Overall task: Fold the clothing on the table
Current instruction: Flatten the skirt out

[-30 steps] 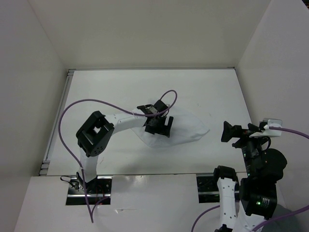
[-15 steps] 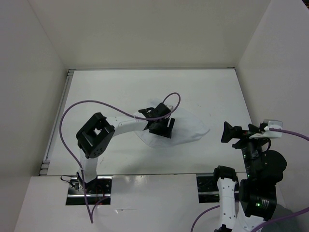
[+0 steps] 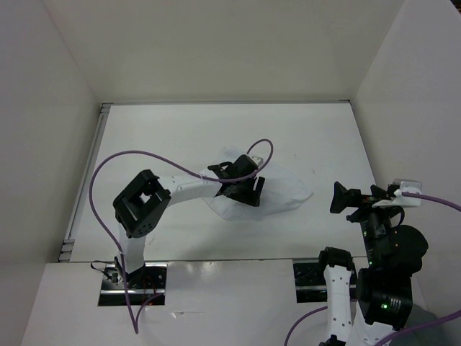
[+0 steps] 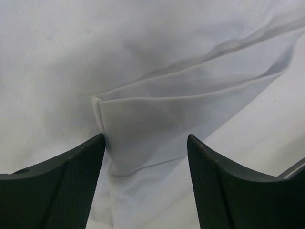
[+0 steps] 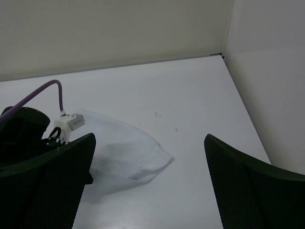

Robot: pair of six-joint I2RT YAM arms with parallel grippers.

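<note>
Two arms: both are seen from the top camera, with bases bolted at the near edge of the table.
Clothing: the clothing is spread near the table's middle, slightly right of centre. It is white on white, so the edges are faint. One pointed corner is turned toward the right side.
Left gripper: the left gripper is positioned on the clothing's left part and pointed down at it.
Left fingers: the fingers are held partly apart, with a raised fold of fabric straddled between them (the fold's creased edge is met by the left-hand finger in the wrist view). No squeeze on the cloth is seen.
Right gripper: the right gripper is held well apart from the clothing, by the table's right edge, and aimed forward toward the back wall.
Right fingers: they are spread fully wide, and nothing is held.
Cable: a purple cable is looped above the table's left half and run to the left wrist.
Walls: plain white walls are set round the table.
</note>
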